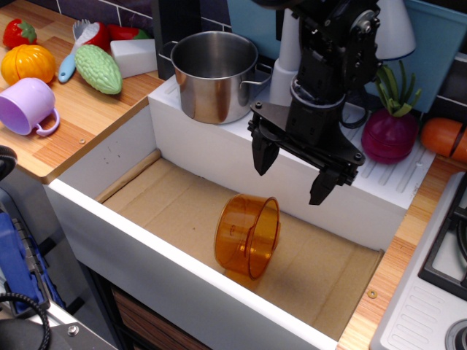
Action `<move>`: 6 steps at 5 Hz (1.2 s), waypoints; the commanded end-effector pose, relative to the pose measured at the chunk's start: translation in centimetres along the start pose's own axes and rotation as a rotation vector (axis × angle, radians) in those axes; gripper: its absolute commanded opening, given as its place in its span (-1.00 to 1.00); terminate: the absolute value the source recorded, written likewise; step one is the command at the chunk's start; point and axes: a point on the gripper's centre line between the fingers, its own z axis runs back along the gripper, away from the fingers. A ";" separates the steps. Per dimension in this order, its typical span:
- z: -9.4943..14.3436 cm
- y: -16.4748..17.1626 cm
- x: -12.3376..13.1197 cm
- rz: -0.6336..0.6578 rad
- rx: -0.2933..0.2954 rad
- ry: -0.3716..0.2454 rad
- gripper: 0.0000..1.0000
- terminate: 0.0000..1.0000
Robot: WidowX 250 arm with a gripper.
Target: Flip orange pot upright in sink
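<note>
Plainly, risk: the pot (248, 235) lies on its side, so it may well roll along the sink (182, 284) floor if a finger nudges its wall before both close.
Slip: the curved plastic wall looks smooth; a pinch on the rim alone could squirt it out, I judge.
Collision: the fingers hang close to the sink's back wall, so a careless descent could scrape it.
Steel pot (215, 75): on the ledge, upper centre of the frame, just left of the arm; a wide swing could knock it.
Pot place: centre of the frame, low, on the brown floor, mouth turned toward lower right, base toward the left.
Gripper (293, 175): spread wide and empty, grasping nothing.
Fingers (263, 154): one tip above the pot's upper right, the other up and to its right; both are clear of it, apart, not touching.
Relation: the pot sits below the gap and somewhat left in the frame, so the gripper seems not yet centred on it.
</note>
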 end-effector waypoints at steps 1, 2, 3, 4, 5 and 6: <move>0.0 0.0 0.0 0.000 0.000 0.000 1.00 -1.00; -0.5 -0.2 0.2 -0.060 0.085 0.008 1.00 -1.00; -1.0 -0.3 0.0 -0.123 0.191 0.010 1.00 -1.00; -1.9 0.0 -0.4 -0.141 0.211 -0.002 1.00 -1.00; -3.0 0.3 -0.9 -0.149 0.214 -0.025 1.00 -1.00; -3.9 0.8 -1.3 -0.169 0.227 -0.034 1.00 -1.00</move>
